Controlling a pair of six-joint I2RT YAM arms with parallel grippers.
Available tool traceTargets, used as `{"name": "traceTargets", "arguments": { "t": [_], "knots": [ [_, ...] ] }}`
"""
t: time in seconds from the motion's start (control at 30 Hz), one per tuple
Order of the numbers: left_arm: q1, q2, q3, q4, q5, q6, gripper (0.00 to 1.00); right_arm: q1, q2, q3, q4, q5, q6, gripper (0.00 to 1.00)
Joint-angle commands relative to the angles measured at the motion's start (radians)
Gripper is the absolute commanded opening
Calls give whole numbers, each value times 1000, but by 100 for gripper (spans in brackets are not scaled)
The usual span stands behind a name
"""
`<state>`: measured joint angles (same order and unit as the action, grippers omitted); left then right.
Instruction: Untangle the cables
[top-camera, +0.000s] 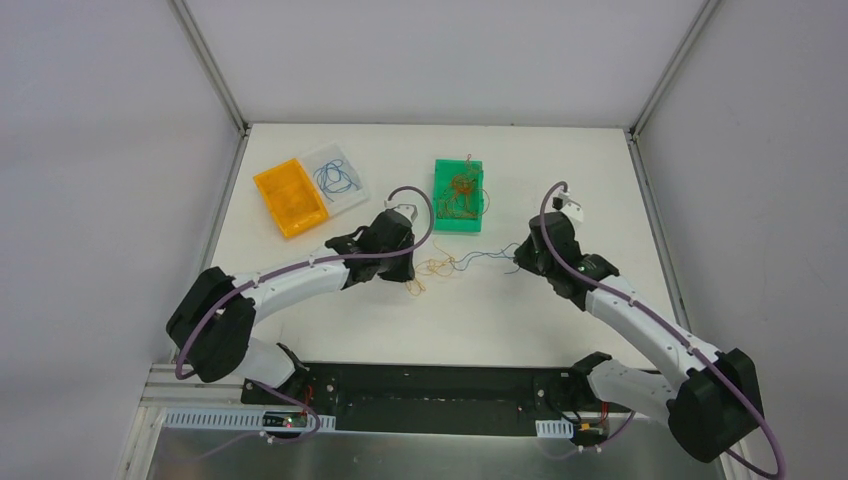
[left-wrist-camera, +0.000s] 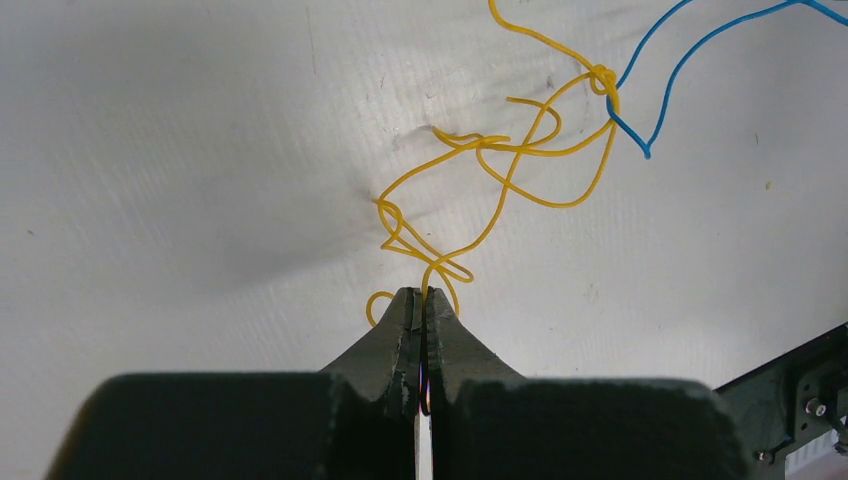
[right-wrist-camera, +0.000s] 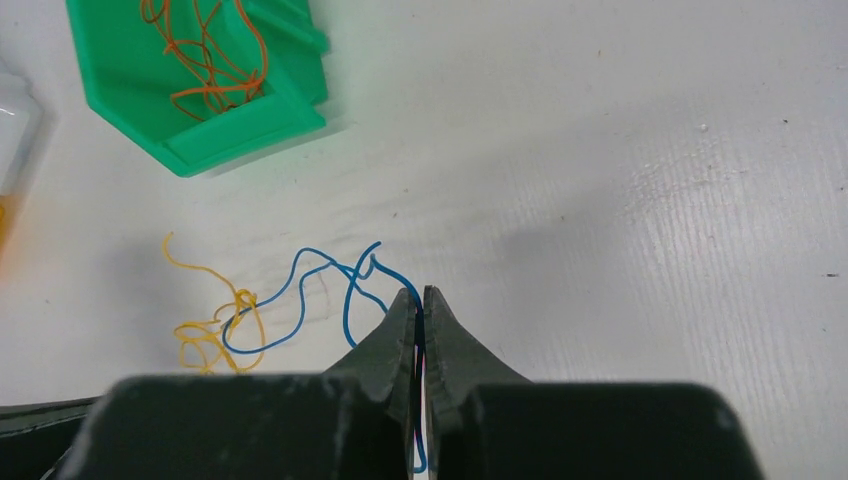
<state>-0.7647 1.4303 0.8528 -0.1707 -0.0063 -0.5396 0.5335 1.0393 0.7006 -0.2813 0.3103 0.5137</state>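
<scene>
The white bench (top-camera: 560, 180) carried a green bin (top-camera: 458, 226) holding a snarl of orange cables (right-wrist-camera: 215, 50). Nearer the arms, the left claw (left-wrist-camera: 423, 300) was pressed together on an end of the yellow cable (left-wrist-camera: 545, 203). The right claw (right-wrist-camera: 422, 300) pinched the blue cable (right-wrist-camera: 300, 262). Both cables lay on the bench between the claws, knotted together where they met.
</scene>
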Motion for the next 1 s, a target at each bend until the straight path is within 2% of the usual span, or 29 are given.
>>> {"name": "traceTargets", "arguments": {
  "t": [0.0,0.27,0.73,0.97],
  "knots": [
    [2,-48,39,-62,-14,10,0,-6,58,56,11,43,20,0],
    [3,-94,44,-108,-6,10,0,-19,100,102,-47,67,82,0],
    [6,-177,8,-140,-2,13,0,-24,-42,28,-84,116,109,0],
    [21,-219,39,-233,-39,16,0,-35,-93,14,-121,190,120,0]
  ]
}}
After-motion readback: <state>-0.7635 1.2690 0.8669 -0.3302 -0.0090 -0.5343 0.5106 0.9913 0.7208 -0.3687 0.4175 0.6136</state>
